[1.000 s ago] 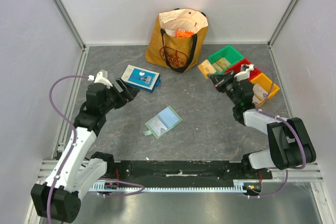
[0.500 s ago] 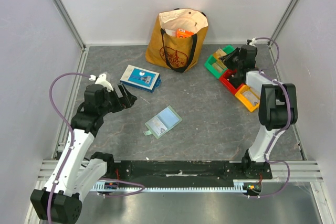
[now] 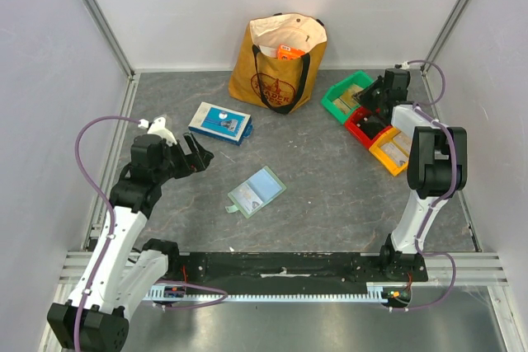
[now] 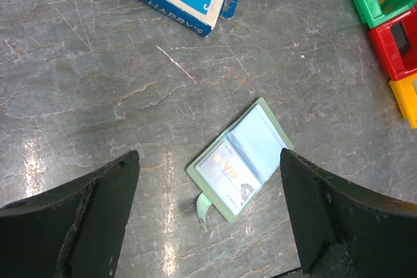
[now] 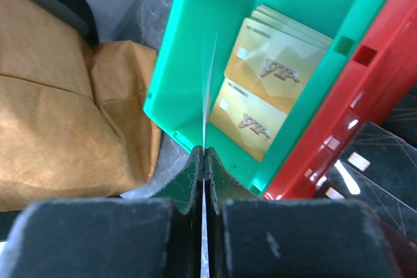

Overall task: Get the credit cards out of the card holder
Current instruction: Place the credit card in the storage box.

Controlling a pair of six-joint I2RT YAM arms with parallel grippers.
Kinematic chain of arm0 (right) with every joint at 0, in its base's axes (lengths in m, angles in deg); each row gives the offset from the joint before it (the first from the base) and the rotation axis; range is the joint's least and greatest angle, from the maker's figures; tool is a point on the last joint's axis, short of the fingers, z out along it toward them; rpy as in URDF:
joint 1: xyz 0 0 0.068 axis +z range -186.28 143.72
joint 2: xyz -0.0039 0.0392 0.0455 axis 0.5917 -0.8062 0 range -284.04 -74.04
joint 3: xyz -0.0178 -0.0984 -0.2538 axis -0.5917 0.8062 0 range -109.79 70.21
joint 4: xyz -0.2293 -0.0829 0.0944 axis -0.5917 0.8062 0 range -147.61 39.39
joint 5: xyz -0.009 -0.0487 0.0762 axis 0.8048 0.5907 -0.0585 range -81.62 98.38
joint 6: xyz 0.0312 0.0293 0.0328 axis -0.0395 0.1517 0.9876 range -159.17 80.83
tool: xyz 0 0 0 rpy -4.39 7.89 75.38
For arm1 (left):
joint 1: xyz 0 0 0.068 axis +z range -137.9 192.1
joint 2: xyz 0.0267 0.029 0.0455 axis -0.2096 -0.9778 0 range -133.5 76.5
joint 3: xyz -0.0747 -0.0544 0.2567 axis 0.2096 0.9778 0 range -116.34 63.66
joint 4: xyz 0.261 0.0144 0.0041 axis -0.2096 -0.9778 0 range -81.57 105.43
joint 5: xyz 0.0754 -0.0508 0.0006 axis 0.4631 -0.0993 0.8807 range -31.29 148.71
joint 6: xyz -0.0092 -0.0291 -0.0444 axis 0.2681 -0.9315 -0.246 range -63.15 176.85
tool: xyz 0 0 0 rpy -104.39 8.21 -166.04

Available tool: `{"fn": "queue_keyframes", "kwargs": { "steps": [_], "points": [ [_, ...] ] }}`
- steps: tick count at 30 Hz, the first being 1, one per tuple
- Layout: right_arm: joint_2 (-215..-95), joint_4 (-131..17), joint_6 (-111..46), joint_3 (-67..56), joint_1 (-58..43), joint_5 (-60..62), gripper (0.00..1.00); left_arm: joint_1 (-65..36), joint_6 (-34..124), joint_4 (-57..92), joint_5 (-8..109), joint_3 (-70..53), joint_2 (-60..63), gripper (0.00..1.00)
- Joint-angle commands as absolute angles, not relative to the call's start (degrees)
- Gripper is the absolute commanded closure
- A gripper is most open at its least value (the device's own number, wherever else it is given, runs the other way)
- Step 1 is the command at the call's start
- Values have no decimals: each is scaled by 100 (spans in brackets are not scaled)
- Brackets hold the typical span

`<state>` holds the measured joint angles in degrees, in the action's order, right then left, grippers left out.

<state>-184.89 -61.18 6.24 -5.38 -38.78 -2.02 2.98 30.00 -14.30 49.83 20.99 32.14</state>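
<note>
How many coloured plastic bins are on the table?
3, in a row at back right: green plastic bin farthest, red bin middle, yellow bin nearest. The right arm may hide more.

Pale green card holder, gold cards, green bin.

Quick count on the table: one card holder, one blue-and-white box, one tan bag, three bins, namely green bin, red bin and yellow bin, several gold cards, and one thin card seen edge-on.
</note>
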Motion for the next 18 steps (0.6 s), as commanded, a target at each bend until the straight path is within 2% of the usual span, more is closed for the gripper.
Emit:
{"fn": "queue_keyframes", "kwargs": {
  "steps": [1,6,18],
  "points": [
    [-18119,-5928,592,-424,-3944,-182,100,287,3242,-1375,5071,2103,3299,7],
    [-17986,-6051,653,-370,-3970,-226,100,278,3233,-1375,5071,2112,3308,7],
    [-18759,-6104,970,-959,-3979,-577,100,270,3224,-1348,5062,2130,3290,7]
  ]
}}
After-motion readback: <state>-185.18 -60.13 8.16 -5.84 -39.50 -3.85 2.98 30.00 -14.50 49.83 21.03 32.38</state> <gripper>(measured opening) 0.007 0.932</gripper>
